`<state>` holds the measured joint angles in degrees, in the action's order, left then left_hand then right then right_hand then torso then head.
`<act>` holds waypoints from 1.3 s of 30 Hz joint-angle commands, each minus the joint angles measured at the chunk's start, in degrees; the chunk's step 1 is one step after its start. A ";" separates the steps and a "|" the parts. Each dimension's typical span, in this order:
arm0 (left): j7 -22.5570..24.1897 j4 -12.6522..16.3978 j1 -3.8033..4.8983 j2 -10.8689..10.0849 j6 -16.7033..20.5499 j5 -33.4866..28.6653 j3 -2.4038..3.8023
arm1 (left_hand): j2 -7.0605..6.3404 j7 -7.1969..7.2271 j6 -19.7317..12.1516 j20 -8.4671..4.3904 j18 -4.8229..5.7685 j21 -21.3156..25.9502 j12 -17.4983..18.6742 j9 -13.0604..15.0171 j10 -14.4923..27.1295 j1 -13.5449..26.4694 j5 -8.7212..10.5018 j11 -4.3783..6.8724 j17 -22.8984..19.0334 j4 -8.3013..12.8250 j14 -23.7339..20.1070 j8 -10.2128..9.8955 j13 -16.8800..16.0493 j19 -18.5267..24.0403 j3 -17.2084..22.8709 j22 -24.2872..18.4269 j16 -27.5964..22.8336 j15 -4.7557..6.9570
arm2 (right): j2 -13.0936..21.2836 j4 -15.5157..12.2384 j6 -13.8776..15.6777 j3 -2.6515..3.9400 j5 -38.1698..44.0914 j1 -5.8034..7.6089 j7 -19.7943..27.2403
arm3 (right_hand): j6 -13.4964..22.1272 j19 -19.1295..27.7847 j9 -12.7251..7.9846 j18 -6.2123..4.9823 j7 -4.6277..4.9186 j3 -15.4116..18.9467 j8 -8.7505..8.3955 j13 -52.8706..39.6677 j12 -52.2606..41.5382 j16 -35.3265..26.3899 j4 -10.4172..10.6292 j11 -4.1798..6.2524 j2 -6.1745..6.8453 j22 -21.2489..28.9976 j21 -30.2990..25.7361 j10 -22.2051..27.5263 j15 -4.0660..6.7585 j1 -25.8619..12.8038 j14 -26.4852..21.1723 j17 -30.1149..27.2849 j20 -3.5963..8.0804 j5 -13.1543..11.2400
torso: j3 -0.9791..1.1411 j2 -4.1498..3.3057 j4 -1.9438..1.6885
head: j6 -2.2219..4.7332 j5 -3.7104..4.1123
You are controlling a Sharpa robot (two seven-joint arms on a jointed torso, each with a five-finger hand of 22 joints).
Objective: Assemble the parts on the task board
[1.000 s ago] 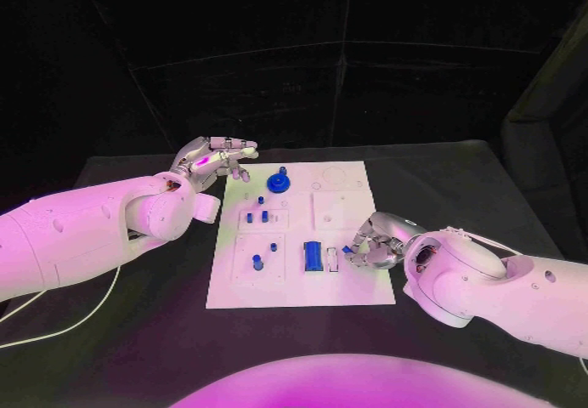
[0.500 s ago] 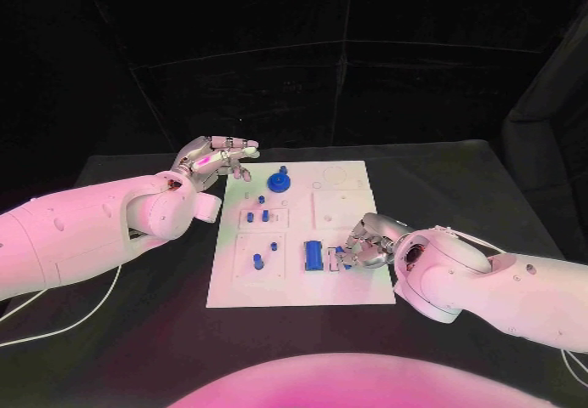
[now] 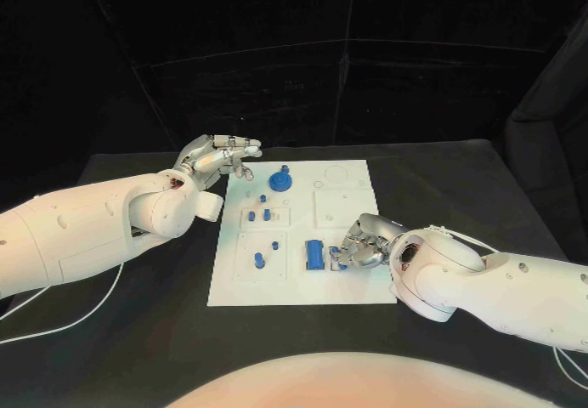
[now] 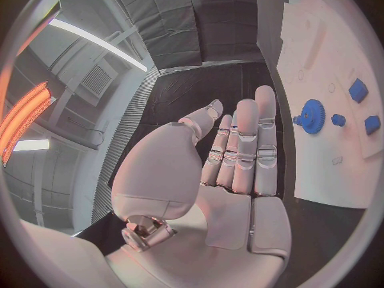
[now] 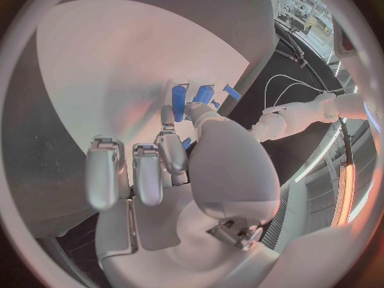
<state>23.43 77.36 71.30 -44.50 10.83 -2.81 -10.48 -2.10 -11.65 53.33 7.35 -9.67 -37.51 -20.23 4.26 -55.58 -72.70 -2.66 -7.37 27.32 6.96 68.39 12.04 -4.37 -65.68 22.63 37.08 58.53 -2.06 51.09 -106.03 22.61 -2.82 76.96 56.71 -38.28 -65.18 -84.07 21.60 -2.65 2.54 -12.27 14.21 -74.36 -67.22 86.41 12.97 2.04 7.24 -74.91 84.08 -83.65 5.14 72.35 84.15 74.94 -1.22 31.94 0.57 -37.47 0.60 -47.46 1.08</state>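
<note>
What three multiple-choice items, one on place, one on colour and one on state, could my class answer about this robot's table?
1. Where is the round gear? A far end of the white board B off the board C in the right hand
2. What colour are the small parts? A red B blue C green
3. How is the left hand? A gripping a part B flat on the board C open, holding nothing

Key: 1 A, it sits near the far edge. 2 B, all pieces are blue. 3 C, its fingers are spread beside the board.
</note>
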 commanded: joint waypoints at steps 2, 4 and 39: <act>0.40 0.19 0.09 0.04 -0.68 -0.09 0.05 | -0.15 0.05 -0.38 0.42 -0.79 0.31 -0.33 0.07 0.40 -0.52 -0.18 0.03 -0.06 0.28 -0.40 0.19 -0.03 0.03 0.06 -0.10 0.26 -0.11 | -0.27 0.25 -1.29 0.03 -0.31 0.09 -0.13 | -0.88 -2.10 0.08 0.71 -0.46 -0.34 0.30 0.13 0.20 0.15 -0.02 0.17 0.11 -7.23 0.33 -0.56 0.48 -0.54 4.60 8.91 0.34 -0.53 | -0.02 -0.01 -0.02 | -0.12 0.05; 0.42 0.21 0.09 0.04 -0.69 -0.09 0.05 | -0.15 0.05 -0.38 0.42 -0.79 0.31 -0.33 0.07 0.40 -0.52 -0.18 0.03 -0.06 0.28 -0.40 0.19 -0.03 0.03 0.06 -0.10 0.26 -0.11 | -0.38 0.38 -1.71 0.03 -0.31 0.09 -0.17 | -0.92 -2.11 0.15 0.72 -0.47 -0.30 0.28 0.15 0.28 0.16 0.01 0.19 0.14 -7.26 0.34 -0.59 0.51 -0.75 4.60 8.93 0.38 -0.81 | -0.04 -0.02 0.00 | -0.12 0.06; -0.33 0.29 0.09 -0.08 -1.56 -0.09 0.05 | -0.14 -0.04 -0.56 0.44 -0.77 0.32 -0.61 0.06 0.58 -0.35 -0.17 -0.05 -0.17 0.28 -0.47 0.46 0.01 0.04 0.00 -0.10 0.33 -0.15 | 0.68 -0.14 -0.94 0.03 -0.72 0.09 5.75 | -1.19 -1.72 2.39 0.56 -0.22 10.97 -0.61 0.35 2.26 -0.85 2.28 -0.14 -2.22 -6.64 -0.35 -0.42 0.29 -6.20 4.30 7.61 0.27 -19.92 | 0.11 0.05 0.11 | -0.02 0.04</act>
<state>23.03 77.59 71.31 -44.56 10.09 -2.81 -10.47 -2.10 -11.65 53.33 7.35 -9.66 -37.51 -20.55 4.26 -55.38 -72.70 -2.66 -7.58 27.23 6.96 68.18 12.27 -4.37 -65.68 22.63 37.04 58.53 -2.27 51.60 -105.65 21.47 -2.81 76.63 56.74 -36.53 -66.62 -83.85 23.93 -2.65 1.98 -1.78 13.75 -74.01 -65.33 85.96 15.32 2.25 4.79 -74.91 84.07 -83.83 5.35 65.23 83.93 74.92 -1.01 12.63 0.63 -37.46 0.64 -47.47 1.10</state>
